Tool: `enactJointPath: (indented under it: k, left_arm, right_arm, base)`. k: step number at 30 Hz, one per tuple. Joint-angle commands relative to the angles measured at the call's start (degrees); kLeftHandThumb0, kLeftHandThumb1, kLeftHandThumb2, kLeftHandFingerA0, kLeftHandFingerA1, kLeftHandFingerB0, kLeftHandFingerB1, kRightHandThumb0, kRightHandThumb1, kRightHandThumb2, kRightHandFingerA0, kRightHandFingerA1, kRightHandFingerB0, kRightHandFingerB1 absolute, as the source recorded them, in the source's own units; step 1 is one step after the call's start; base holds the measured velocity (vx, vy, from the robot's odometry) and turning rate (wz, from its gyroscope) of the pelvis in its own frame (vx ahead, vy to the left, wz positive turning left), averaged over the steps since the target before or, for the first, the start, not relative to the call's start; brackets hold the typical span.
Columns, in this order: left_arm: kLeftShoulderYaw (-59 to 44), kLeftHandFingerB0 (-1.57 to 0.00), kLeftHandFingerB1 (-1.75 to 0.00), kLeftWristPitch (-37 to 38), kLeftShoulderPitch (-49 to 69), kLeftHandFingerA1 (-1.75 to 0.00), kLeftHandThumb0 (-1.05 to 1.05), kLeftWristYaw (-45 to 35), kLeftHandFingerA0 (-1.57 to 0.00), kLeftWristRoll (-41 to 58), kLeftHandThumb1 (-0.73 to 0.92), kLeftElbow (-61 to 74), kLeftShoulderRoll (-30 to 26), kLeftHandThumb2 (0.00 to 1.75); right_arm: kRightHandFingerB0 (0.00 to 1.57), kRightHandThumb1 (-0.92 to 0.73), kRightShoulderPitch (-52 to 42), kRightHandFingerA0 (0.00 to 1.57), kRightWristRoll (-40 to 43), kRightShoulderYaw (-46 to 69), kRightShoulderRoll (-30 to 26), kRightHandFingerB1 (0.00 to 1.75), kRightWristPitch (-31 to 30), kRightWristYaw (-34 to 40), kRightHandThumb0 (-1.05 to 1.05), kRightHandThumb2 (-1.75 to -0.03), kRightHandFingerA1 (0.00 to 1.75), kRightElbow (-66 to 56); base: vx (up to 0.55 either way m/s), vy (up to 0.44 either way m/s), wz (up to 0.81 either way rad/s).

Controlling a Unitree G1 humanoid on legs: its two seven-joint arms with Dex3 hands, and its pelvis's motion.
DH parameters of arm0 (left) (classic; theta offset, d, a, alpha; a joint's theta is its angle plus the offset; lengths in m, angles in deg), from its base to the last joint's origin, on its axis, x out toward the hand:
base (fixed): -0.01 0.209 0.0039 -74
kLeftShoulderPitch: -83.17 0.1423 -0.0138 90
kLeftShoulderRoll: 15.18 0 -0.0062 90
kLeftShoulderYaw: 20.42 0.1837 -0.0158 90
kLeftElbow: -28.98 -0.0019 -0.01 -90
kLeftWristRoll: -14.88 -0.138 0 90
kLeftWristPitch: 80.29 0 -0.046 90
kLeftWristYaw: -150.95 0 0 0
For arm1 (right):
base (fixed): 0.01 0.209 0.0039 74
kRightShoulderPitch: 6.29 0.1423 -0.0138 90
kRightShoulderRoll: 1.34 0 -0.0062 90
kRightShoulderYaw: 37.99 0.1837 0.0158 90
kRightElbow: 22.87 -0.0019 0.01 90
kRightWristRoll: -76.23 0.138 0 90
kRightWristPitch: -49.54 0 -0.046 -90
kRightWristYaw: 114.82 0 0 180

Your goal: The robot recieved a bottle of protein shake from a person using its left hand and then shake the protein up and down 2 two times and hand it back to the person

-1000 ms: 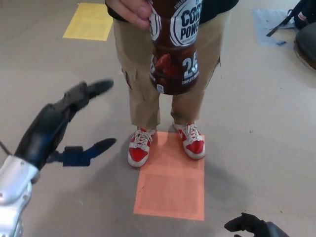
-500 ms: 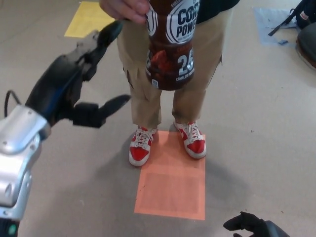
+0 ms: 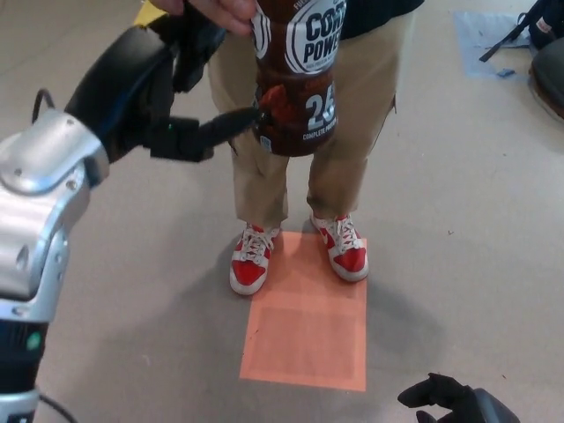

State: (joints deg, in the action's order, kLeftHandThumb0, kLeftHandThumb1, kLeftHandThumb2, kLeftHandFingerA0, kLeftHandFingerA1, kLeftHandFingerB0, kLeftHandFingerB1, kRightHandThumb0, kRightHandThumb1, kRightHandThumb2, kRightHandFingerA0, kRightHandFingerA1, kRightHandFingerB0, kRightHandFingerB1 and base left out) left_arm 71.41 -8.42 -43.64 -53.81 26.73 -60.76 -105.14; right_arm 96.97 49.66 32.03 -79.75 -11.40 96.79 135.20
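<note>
A brown protein shake bottle (image 3: 296, 79) with white lettering hangs upright at the top centre, held from above by a person's hand (image 3: 220, 11). My left hand (image 3: 172, 84) is raised just left of it, fingers spread open. Its lower finger (image 3: 231, 123) reaches the bottle's left side near the bottom, and the upper fingers sit beside the person's hand. Nothing is held. My right hand (image 3: 445, 398) shows only partly at the bottom right edge, low and far from the bottle.
The person stands facing me in tan trousers (image 3: 304, 132) and red-and-white shoes (image 3: 251, 260), toes on an orange floor sheet (image 3: 307, 317). A yellow sheet (image 3: 148, 13) lies at the top left. Dark bags (image 3: 546, 53) sit at the top right.
My left arm has risen and swung right, from low at the left to beside the bottle. The bottle has shifted slightly left and up. The right hand stays put.
</note>
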Motion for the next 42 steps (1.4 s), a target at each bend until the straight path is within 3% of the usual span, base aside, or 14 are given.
enactJointPath:
  k: [1, 2, 4, 7, 8, 33, 35, 36, 37, 38, 39, 40, 41, 42]
  left_arm:
    - [3.7, 0.0, 0.0, -43.7, -15.2, -0.03, -0.82, -6.0, 0.0, 13.8, 0.47, 1.8, -0.5, 0.86]
    - [4.0, 0.0, 0.0, -44.0, -15.5, -0.05, -0.89, -5.9, 0.0, 13.5, 0.54, 1.7, -0.4, 0.6]
    - [4.4, 0.0, 0.0, -44.6, -16.0, -0.05, -0.89, -5.9, 0.0, 13.0, 0.54, 1.3, 0.0, 0.59]
    - [5.1, 0.0, 0.0, -45.0, -17.3, -0.05, -0.89, -6.4, 0.0, 12.5, 0.55, 0.7, 0.1, 0.59]
    - [5.3, 0.0, 0.0, -45.4, -17.8, -0.03, -0.83, -6.1, 0.0, 12.3, 0.47, 0.5, 0.4, 0.87]
    - [9.3, 0.0, 0.0, -48.6, -17.2, -0.14, -0.79, -0.7, -0.03, 8.2, 0.48, 2.4, 7.5, 0.84]
    - [8.4, 0.0, -0.05, -49.3, -16.5, -0.27, -0.75, 3.0, -0.11, 6.4, 0.47, 3.2, 9.8, 0.84]
    - [7.4, 0.0, -0.12, -48.0, -15.6, -0.36, -0.72, 6.1, -0.15, 4.9, 0.5, 3.9, 11.8, 0.62]
    - [7.3, -0.02, -0.2, -44.0, -13.3, -0.52, -0.61, 9.3, -0.36, 2.8, 0.51, 5.7, 13.5, 0.83]
    - [7.0, -0.13, -0.26, -41.0, -11.3, -0.45, -0.44, 11.7, -0.68, 1.4, 0.72, 7.2, 15.1, 0.63]
    - [6.7, -0.13, -0.26, -39.2, -10.0, -0.45, -0.44, 13.2, -0.68, 0.6, 0.72, 8.1, 16.3, 0.63]
    - [6.1, -0.35, -0.32, -35.5, -8.2, -0.51, -0.27, 15.9, -0.99, -0.7, 0.84, 8.7, 18.2, 0.64]
    - [5.7, -0.77, -0.5, -31.7, -6.8, -0.75, -0.23, 17.5, -1.09, -1.8, 0.87, 8.7, 19.4, 0.67]
    - [5.6, -0.77, -0.5, -28.7, -5.9, -0.75, -0.23, 18.2, -1.09, -2.5, 0.87, 8.5, 20.0, 0.67]
  right_arm:
    - [0.75, -0.83, 0.1, 0.86, -1.2, 0.4, -2.5, 0.69, 4.3, 5.1, -0.26, -0.7, 0.65, 1.0]
    - [0.74, -0.83, 0.0, 0.85, -1.5, 0.2, -2.5, 0.7, 4.4, 5.3, -0.27, -0.71, 0.65, 1.0]
    - [0.76, -0.84, -0.2, 0.82, -0.7, 0.7, -2.4, 0.7, 4.1, 4.0, -0.29, -0.7, 0.67, 0.9]
    - [0.79, -0.81, 0.0, 0.86, -1.2, 0.5, -2.5, 0.71, 4.9, 5.2, -0.27, -0.72, 0.67, 0.9]
    - [0.78, -0.82, 0.2, 0.86, -1.3, 0.4, -2.6, 0.71, 5.1, 5.4, -0.29, -0.71, 0.65, 1.0]
    - [0.8, -0.81, -0.5, 0.87, -2.7, -1.0, -3.0, 0.66, 5.1, 4.9, -0.29, -0.72, 0.63, 1.0]
    - [0.8, -0.81, -0.6, 0.86, -2.7, -1.1, -3.0, 0.66, 5.0, 5.0, -0.28, -0.72, 0.65, 0.8]
    - [0.8, -0.81, -0.3, 0.86, -2.2, -0.6, -3.1, 0.65, 5.5, 4.4, -0.28, -0.71, 0.67, 0.8]
    - [0.81, -0.81, 0.0, 0.87, -1.8, -0.3, -3.0, 0.66, 5.5, 4.1, -0.3, -0.71, 0.67, 0.8]
    - [0.8, -0.81, 0.0, 0.87, -1.8, -0.2, -3.0, 0.67, 5.6, 4.1, -0.29, -0.72, 0.64, 0.8]
    - [0.8, -0.81, 0.0, 0.87, -1.9, -0.3, -3.1, 0.67, 5.8, 4.2, -0.29, -0.72, 0.64, 0.9]
    - [0.79, -0.82, 0.1, 0.86, -1.7, -0.1, -3.0, 0.67, 5.5, 3.7, -0.29, -0.74, 0.62, 0.8]
    - [0.8, -0.82, 0.3, 0.86, -1.5, 0.0, -3.0, 0.67, 5.3, 3.2, -0.3, -0.73, 0.65, 0.8]
    - [0.8, -0.82, 0.4, 0.86, -1.3, 0.1, -2.9, 0.67, 5.1, 3.0, -0.3, -0.73, 0.65, 0.8]
  base:
    - [0.0, 0.0, 0.0]
    - [0.0, 0.0, 0.0]
    - [0.0, 0.0, 0.0]
    - [0.0, 0.0, 0.0]
    - [0.0, 0.0, 0.0]
    - [0.0, 0.0, 0.0]
    - [0.0, 0.0, 0.0]
    - [0.0, 0.0, 0.0]
    - [0.0, 0.0, 0.0]
    - [0.0, 0.0, 0.0]
    - [0.0, 0.0, 0.0]
    - [0.0, 0.0, 0.0]
    - [0.0, 0.0, 0.0]
    - [0.0, 0.0, 0.0]
